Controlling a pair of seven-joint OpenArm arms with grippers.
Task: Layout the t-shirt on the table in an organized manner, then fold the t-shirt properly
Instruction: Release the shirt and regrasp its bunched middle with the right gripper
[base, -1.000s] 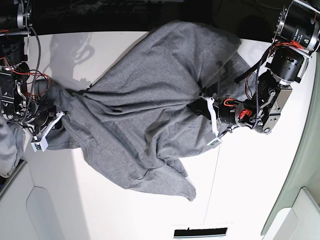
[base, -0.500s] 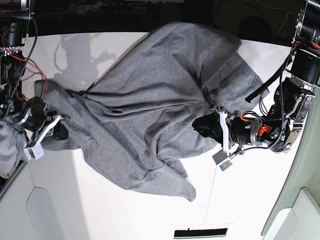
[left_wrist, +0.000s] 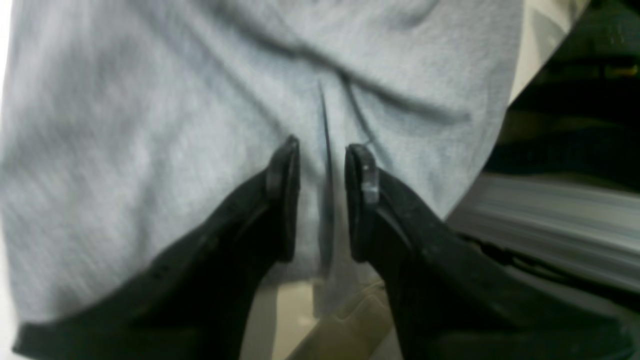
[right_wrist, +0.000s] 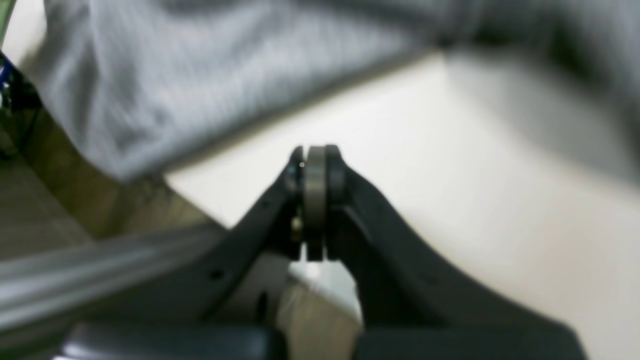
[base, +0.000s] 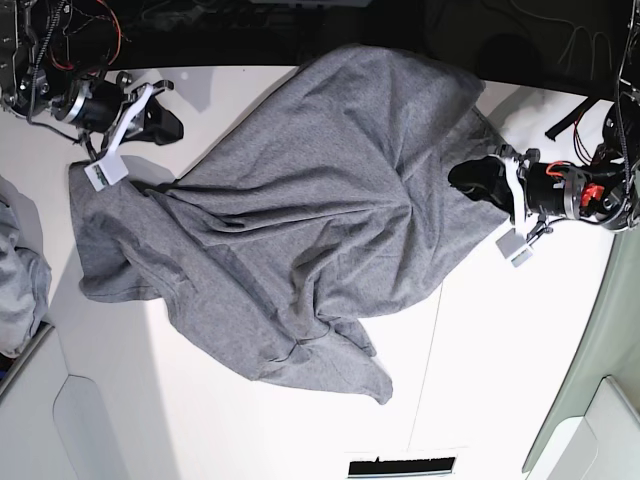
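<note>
Base view, t-shirt (base: 300, 210) now released and spread flatter, left tool (base: 470, 178) spread, right tool (base: 168, 125) pressed together, withdrawn.

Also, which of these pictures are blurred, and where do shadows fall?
Right wrist view: the t-shirt is smeared, the shut right end effector soft. Left wrist view: cloth blurred, the left end effector sharper. Base view: sharp, with arm shadows on the table.
</note>
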